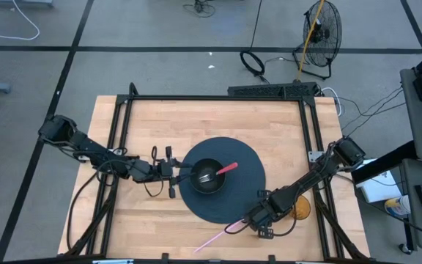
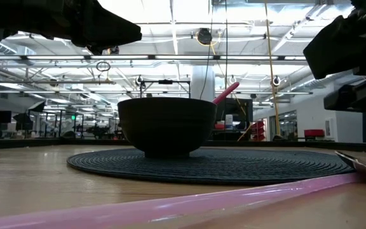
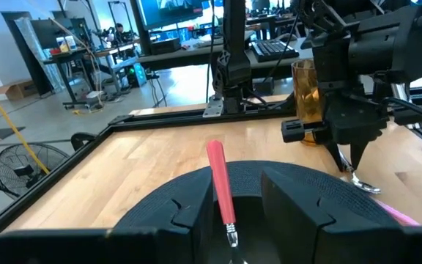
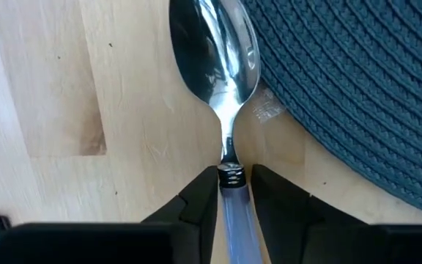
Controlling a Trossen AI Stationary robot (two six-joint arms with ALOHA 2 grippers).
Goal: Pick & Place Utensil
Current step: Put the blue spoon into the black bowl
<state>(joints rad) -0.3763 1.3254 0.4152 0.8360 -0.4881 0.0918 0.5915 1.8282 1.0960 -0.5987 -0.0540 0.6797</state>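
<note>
A black bowl [image 1: 196, 167] stands on a round dark mat [image 1: 247, 165] at mid-table. A red-handled utensil [image 1: 227, 169] sits in it, its handle leaning on the bowl's right rim. My left gripper [image 1: 176, 174] is open at the bowl's left rim; in the left wrist view its fingers stand on either side of the red handle [image 3: 220, 183], apart from it. A spoon with a pale pink handle [image 1: 217, 237] lies on the wood by the mat's near edge. My right gripper [image 1: 249, 220] is over it, closing on it. My right gripper has the spoon's pink handle [image 4: 234, 213] between its two fingers [image 4: 200, 194], not yet pinched, just behind the metal neck. The fingers come from above, pointing down, and lie across the handle. The spoon lies flat, its metal bowl [image 4: 215, 51] on the wood beside the mat's edge [image 4: 328, 110].
An amber cup [image 1: 301, 209] stands on the table's right side, just behind my right arm. A black frame rail [image 1: 211, 97] runs around the table. Bare wood lies at the far side [image 1: 211, 121] and the near left [image 1: 138, 220].
</note>
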